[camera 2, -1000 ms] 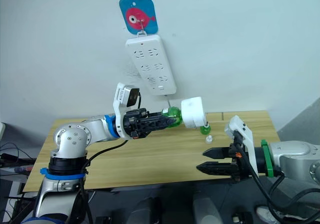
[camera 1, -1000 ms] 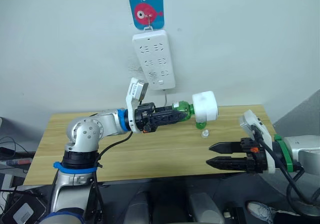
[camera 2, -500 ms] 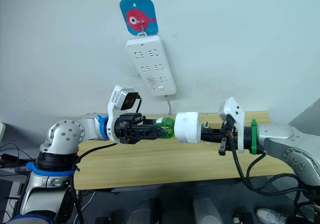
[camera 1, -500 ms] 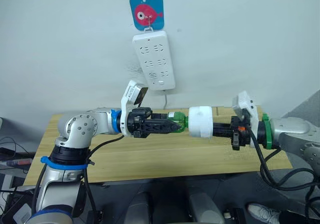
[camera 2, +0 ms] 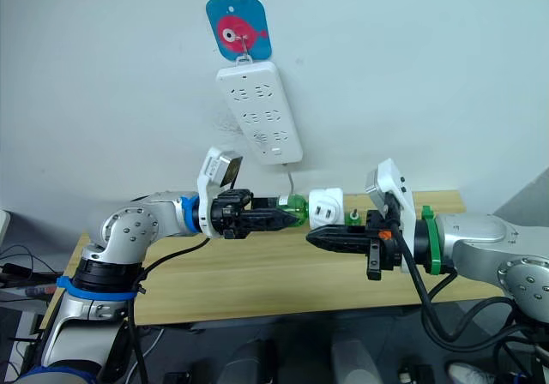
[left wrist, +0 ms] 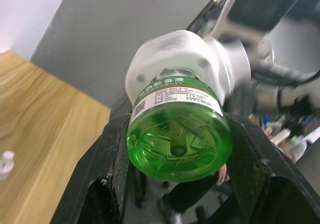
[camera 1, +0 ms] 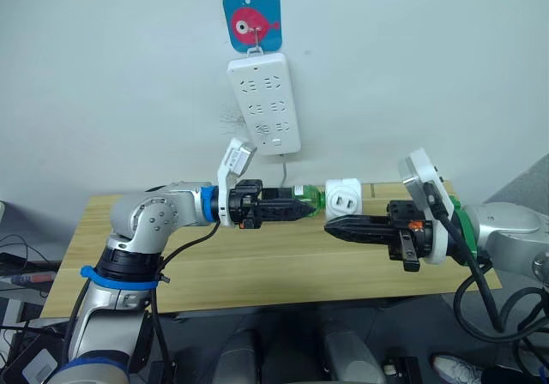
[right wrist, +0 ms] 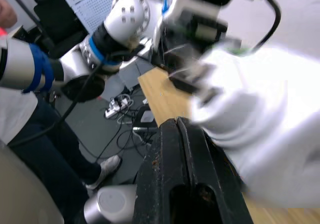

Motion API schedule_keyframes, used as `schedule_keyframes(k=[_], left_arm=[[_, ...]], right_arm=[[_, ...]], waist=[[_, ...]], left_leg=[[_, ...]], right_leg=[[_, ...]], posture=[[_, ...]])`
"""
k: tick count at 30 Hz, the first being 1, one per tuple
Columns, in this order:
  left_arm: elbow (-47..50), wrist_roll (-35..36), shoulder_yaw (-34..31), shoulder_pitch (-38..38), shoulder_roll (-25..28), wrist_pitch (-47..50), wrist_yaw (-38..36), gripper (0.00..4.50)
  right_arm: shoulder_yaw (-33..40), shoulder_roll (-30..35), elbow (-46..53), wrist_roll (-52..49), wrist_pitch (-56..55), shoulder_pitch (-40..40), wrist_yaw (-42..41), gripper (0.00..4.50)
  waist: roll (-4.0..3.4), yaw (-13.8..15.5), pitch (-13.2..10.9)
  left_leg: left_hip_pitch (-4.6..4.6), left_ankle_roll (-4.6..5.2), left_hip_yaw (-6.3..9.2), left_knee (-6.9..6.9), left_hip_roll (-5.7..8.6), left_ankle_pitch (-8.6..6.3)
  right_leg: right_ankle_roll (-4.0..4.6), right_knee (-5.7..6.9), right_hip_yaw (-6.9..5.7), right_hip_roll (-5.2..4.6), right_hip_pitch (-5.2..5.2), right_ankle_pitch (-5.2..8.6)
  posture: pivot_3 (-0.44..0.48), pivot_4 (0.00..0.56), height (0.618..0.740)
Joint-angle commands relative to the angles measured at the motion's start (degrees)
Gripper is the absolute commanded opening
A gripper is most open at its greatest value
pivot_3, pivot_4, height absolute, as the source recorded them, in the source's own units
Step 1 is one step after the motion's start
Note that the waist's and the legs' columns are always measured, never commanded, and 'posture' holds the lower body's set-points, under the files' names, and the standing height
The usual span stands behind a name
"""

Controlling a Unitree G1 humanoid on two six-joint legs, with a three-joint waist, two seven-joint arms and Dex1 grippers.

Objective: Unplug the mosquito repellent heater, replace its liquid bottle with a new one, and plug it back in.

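The white mosquito repellent heater (camera 1: pixel 343 200) hangs in the air above the table, screwed onto a green liquid bottle (left wrist: pixel 175 129). My left gripper (camera 1: pixel 298 206) is shut on that bottle and holds it level, heater end pointing right. The heater's flat face with its two plug prongs faces the camera. My right gripper (camera 1: pixel 330 226) is shut with nothing between its fingers (right wrist: pixel 185 149). It points left, just below and in front of the heater; I cannot tell whether it touches it.
A long white power strip (camera 1: pixel 264 101) hangs on the wall under a blue fish hook (camera 1: pixel 252 21), above and left of the heater. The wooden table (camera 1: pixel 257 264) lies below both arms, with a small white cap (left wrist: pixel 5 163) on it.
The right gripper came up from low on the right, reached the heater's end, then drew back under it and shut. The heater has turned its pronged face toward the camera.
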State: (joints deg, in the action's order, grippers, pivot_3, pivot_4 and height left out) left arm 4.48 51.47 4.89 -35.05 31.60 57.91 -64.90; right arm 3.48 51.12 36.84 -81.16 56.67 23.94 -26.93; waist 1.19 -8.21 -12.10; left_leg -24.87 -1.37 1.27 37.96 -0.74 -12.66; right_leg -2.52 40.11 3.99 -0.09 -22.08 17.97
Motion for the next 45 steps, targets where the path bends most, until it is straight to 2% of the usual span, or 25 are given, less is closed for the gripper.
schedule_keyframes(k=[1, 6, 13, 19, 26, 31, 37, 45], left_arm=[[3.1, -2.8, 1.6, 0.3, 1.7, -4.6, -4.2, 2.3], [4.8, -5.7, 4.2, 0.9, 3.9, -8.1, -8.8, 2.3], [6.4, -2.2, 3.0, 0.6, 4.6, -5.2, -11.4, 2.3], [5.1, 3.2, -0.5, -0.8, 2.8, 0.0, -8.7, 2.3], [2.6, 7.4, -4.5, -2.3, 0.0, 4.6, -3.7, 2.3], [1.0, 4.0, -4.3, -2.0, -1.2, 1.4, -0.9, 2.3], [1.1, -1.6, -1.4, -1.1, -1.0, -3.8, -2.0, 2.3], [2.7, -3.9, 0.6, 0.0, 0.0, -6.2, -4.9, 2.3]], right_arm=[[1.6, -0.3, -0.6, -3.4, -0.3, 1.7, 2.4, 0.0], [1.0, -1.2, -3.8, -4.7, -0.1, 3.9, 4.7, 0.0], [0.1, -1.9, -7.2, -1.9, 1.0, 4.1, 4.3, 0.0], [-0.6, -2.1, -8.4, 2.6, 2.5, 1.5, 3.9, 0.0], [-2.0, -0.7, -3.4, 3.2, 5.4, -2.8, 1.8, 0.0], [0.0, 0.3, -0.3, -4.6, 6.0, -2.6, 2.2, 0.0], [0.9, 0.6, -0.7, -12.6, 3.5, -0.8, 6.2, 0.0], [-0.4, -0.7, -2.5, -15.4, 1.2, 0.4, 11.3, 0.0]], waist=[[0.0, 0.0, 0.0], [0.0, 0.0, 0.0], [0.0, 0.0, 0.0], [0.0, 0.1, 0.0], [-0.01, 0.0, 0.0], [0.0, 0.0, 0.0], [0.0, 0.0, 0.0], [0.0, 0.0, 0.0]], left_leg=[[0.0, 0.0, 0.0, 0.0, 0.0, 0.0], [0.0, 0.0, -0.01, 0.0, 0.0, 0.0], [0.0, 0.01, -0.01, -0.01, 0.0, 0.0], [-0.01, 0.01, 0.0, 0.0, -0.01, 0.0], [-0.01, 0.01, 0.02, 0.0, -0.02, 0.0], [-0.01, 0.01, 0.02, 0.01, -0.02, 0.0], [-0.01, 0.01, 0.01, 0.01, -0.01, 0.0], [-0.01, 0.01, 0.0, 0.0, -0.01, 0.0]], right_leg=[[0.0, 0.0, 0.0, 0.0, 0.0, 0.0], [0.0, 0.0, 0.0, 0.0, 0.0, 0.0], [0.0, -0.01, 0.0, 0.0, 0.0, 0.0], [0.0, -0.01, -0.01, 0.01, 0.0, 0.0], [0.0, 0.01, -0.02, 0.01, 0.0, 0.0], [0.0, 0.02, -0.02, 0.01, 0.0, 0.0], [0.0, 0.0, -0.01, 0.01, 0.0, 0.0], [0.0, 0.0, 0.0, 0.02, 0.0, 0.0]], posture=[[-0.237, 0.147, 0.74], [-0.229, 0.15, 0.74], [-0.225, 0.152, 0.74], [-0.226, 0.154, 0.74], [-0.226, 0.156, 0.74], [-0.228, 0.159, 0.74], [-0.235, 0.158, 0.74], [-0.23, 0.157, 0.74]])
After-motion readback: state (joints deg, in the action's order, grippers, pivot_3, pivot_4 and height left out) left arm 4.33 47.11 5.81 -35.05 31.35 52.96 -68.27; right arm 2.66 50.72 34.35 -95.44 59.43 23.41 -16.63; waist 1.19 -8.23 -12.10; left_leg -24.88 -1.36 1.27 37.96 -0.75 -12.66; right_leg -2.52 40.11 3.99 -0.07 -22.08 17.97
